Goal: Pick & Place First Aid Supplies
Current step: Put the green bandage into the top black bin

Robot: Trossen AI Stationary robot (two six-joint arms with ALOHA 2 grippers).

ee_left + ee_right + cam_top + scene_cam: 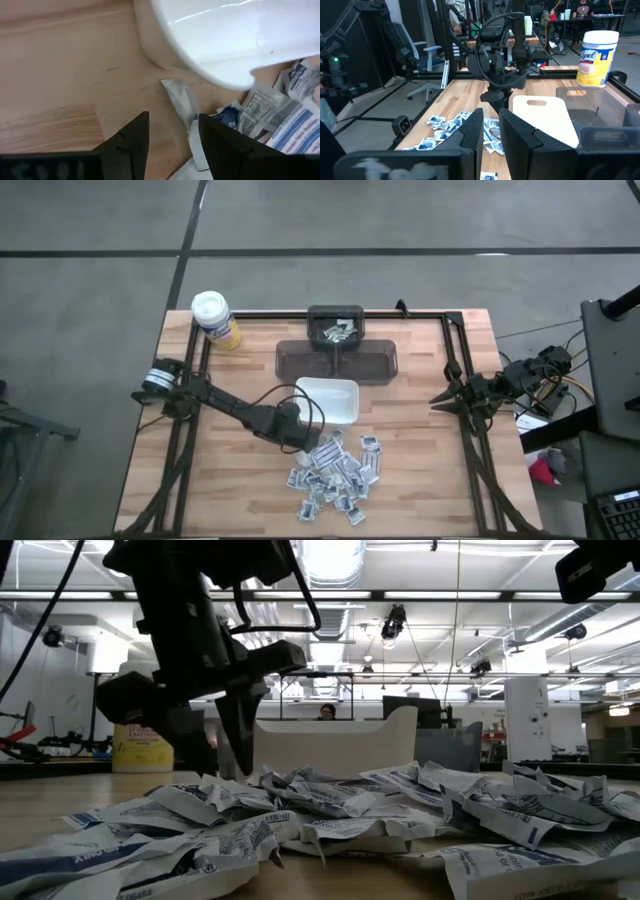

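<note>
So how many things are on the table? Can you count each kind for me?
Robot arms: 2, left gripper over the packets, right gripper waiting at the table's edge
White dish: 1
Yellow canister: 1
Dark trays: 3, two side by side and one behind them
Pile of small packets: 1 pile, too overlapped to count exactly
Total: 8

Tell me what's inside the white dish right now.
In the high view the white dish looks empty: bare white interior, no packets inside; they lie on the table beside it. The left end effector covers its near corner, so that spot is hidden.
</note>
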